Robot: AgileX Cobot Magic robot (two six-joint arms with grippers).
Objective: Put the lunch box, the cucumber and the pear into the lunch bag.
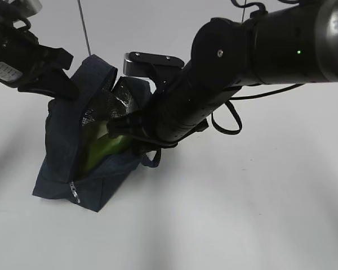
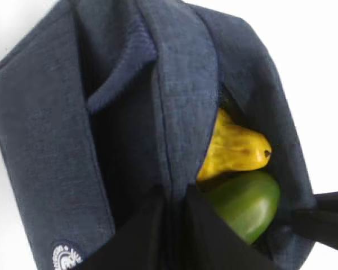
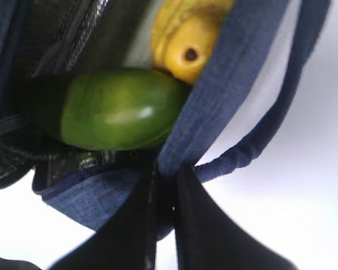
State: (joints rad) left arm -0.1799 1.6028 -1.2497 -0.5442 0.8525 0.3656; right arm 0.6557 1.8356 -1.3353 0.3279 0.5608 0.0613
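1. Two pincers are working the lunch bag, which stands on the white worktop with its mouth held apart. The left pincer is clamped on a fold of navy fabric at one side of the opening, and the right pincer is pinched shut on the bag's edge at the other side, close to the padded loop handle.

2. Already inside, the cucumber lies against the silver lining, with the pear just beside it, touching or nearly so. I cannot see the lunch box from any angle; it may sit underneath them, but I cannot tell.

3. To do this step well, I would say both grips need to stay firm and level, so the fabric walls do not sag over the fruit.

4. If the mouth is to be drawn together, the two edges should meet evenly, because the cucumber's rounded end sits high and could catch the fabric.

5. Pulling upwards too hard might tip the bag, which already leans.
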